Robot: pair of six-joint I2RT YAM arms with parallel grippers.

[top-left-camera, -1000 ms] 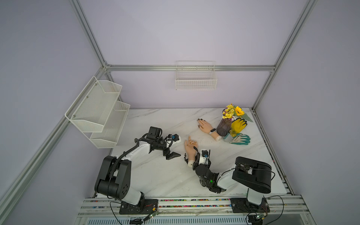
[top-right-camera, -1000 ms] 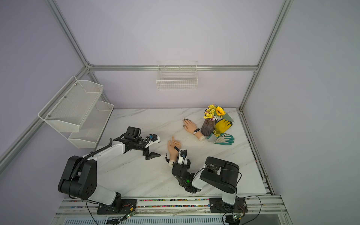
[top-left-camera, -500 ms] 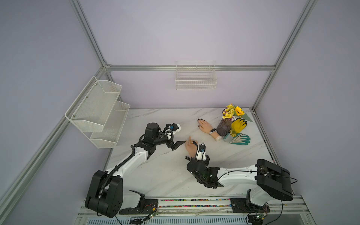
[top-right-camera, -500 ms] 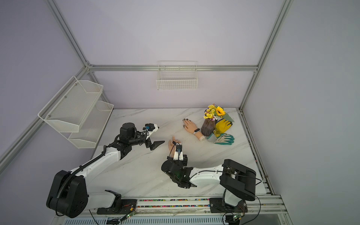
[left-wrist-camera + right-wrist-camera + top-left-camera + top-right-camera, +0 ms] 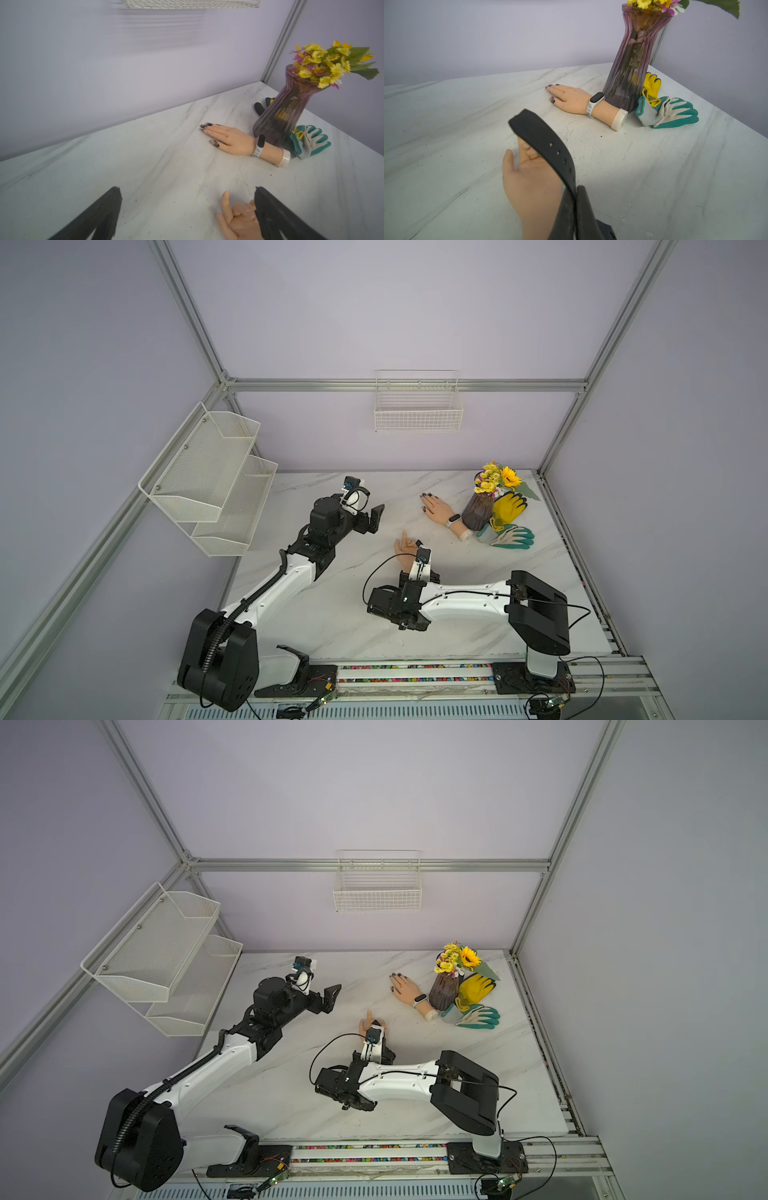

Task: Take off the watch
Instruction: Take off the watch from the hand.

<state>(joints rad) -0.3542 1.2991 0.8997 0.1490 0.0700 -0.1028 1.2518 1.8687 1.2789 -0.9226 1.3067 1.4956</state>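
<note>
At the counter (image 5: 332, 614) middle, right pincer (image 5: 576, 199) clamps the strap (image 5: 542, 141), apparently to peel it off the hand (image 5: 529, 178); left pincer (image 5: 188, 191) stands apart.

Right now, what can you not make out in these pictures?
Dial of the black rubber watch strap: right wrist view, behind the right claw.
Wrist of the pale mannequin hand: both top views, under that claw.
Yellow rubber glove: left wrist view, mostly behind purple glass vase.

Both top views high, looking down over whole table (image 5: 332, 614); wrist views low, near tabletop, sharing vase (image 5: 284, 112).
</note>
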